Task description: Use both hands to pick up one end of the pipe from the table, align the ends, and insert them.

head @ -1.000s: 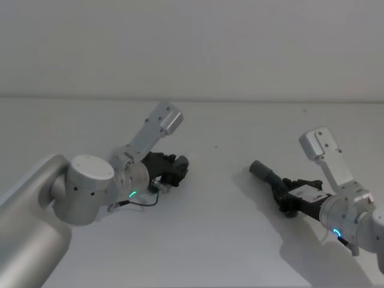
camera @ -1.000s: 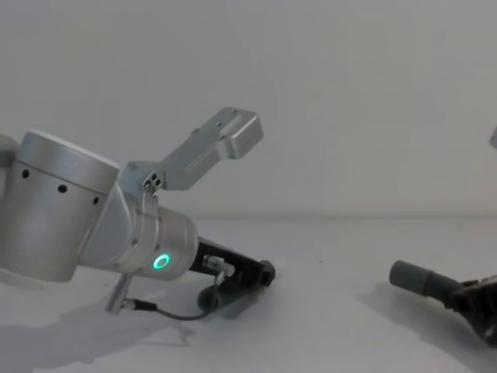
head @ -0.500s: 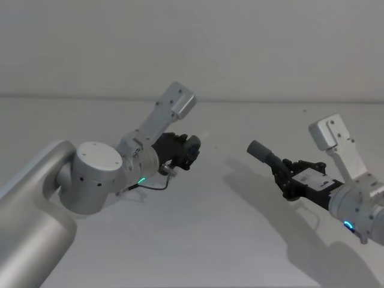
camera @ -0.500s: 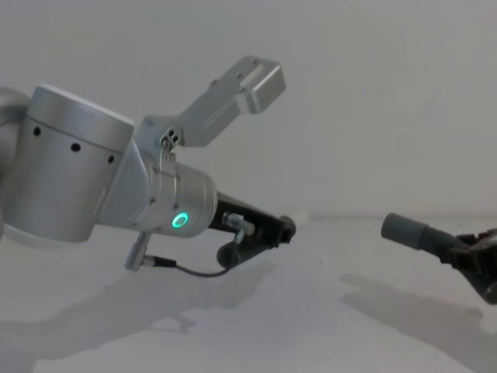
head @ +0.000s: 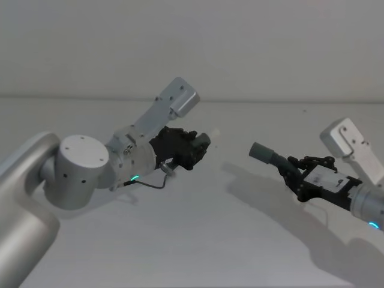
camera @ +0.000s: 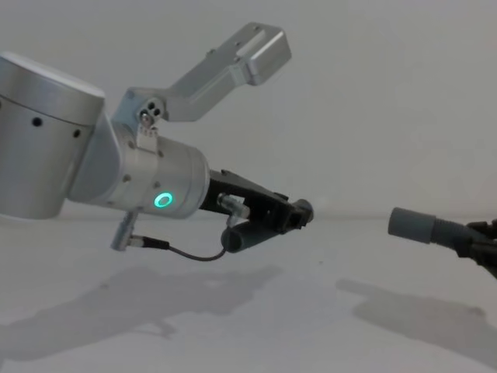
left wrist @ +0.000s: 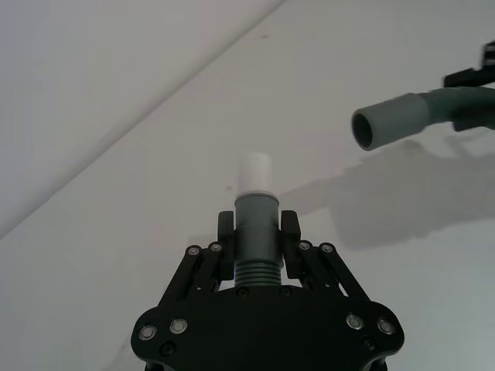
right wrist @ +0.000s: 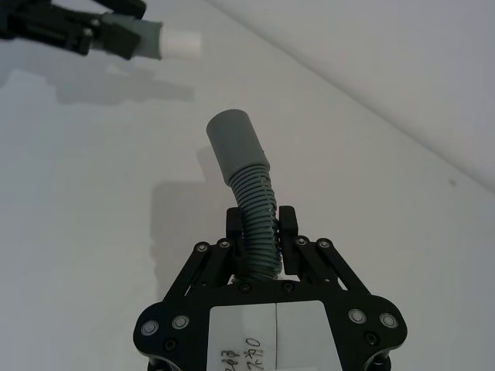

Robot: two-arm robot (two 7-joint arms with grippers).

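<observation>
Pinching the short tube (left wrist: 256, 220) by its smooth section, the left gripper (head: 201, 144) hangs above the table (head: 198, 240). Its notched fingers (left wrist: 225, 232) press against both sides of the tube, and the white tip (left wrist: 253, 170) juts out ahead of them. The right gripper (right wrist: 261, 224) is clamped around the ribbed hose (right wrist: 255, 193), just behind the smooth grey cuff (right wrist: 237, 147). Both pieces are lifted off the surface, with shadows beneath them. The tip and the cuff's hollow mouth point roughly toward each other, apart, with a clear gap between them.
</observation>
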